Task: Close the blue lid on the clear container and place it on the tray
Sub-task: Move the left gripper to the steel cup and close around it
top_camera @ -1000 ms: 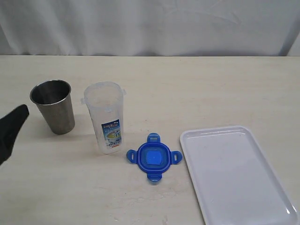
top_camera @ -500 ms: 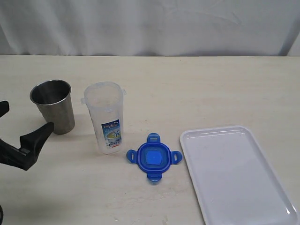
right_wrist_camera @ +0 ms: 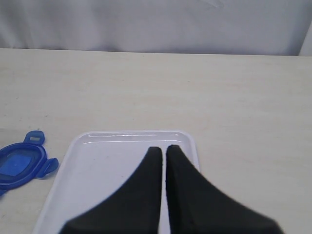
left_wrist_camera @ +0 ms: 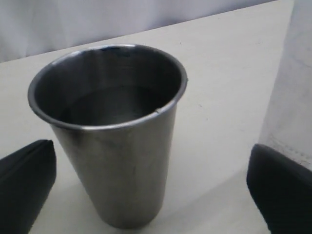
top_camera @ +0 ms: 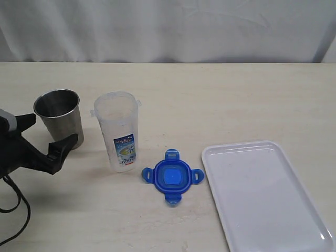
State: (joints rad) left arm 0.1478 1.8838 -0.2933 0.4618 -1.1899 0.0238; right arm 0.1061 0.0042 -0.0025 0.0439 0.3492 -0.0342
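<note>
Left claw [top_camera: 52, 129] advanced, open near steel cup [top_camera: 59, 113], clear container [top_camera: 117, 131] upright, right claw [right_wrist_camera: 164, 148] closed

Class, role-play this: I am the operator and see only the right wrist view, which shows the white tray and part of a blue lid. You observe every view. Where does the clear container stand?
Observer: The clear container stands upright and uncapped. In the exterior view it is left of the blue lid and apart from it.
Operator: Is anything else near it?
Observer: A steel cup stands upright further left, beside the container.
Operator: Where is the left gripper?
Observer: The left gripper is open and points at the steel cup, not the container.
</note>
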